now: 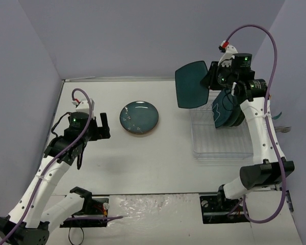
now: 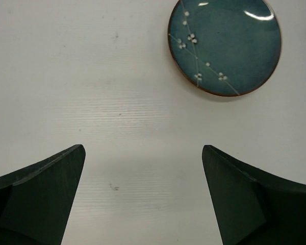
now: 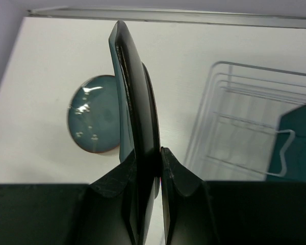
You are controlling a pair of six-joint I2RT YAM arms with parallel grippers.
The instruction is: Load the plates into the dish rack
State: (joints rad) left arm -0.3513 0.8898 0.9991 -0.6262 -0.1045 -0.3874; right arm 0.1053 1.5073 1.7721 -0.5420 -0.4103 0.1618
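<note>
**While a Second Plate Waits**

As the overhead view shows, the dark teal squarish ceramic plate [image 1: 192, 84] hangs upright beside the white wire dish rack [image 1: 219, 145]. Left wrist: the left pincer [image 2: 143, 194] is spread wide near the glossy blue-teal round plate [image 2: 224, 46], which is stiff, slick and probably brittle; grip its rim. Right wrist: the right pincer [image 3: 153, 168] is clenched on the squarish plate's edge.

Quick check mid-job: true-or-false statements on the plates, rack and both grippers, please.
The right gripper is shut on a dark teal squarish plate. True.
The left gripper grips the round glossy blue-teal plate with white blossoms. False: it is open and empty; that plate lies flat on the table, apart from it.
The white wire dish rack holds no plate. False: a teal plate stands in it.
The held plate is on edge, not yet in the rack. True.
</note>
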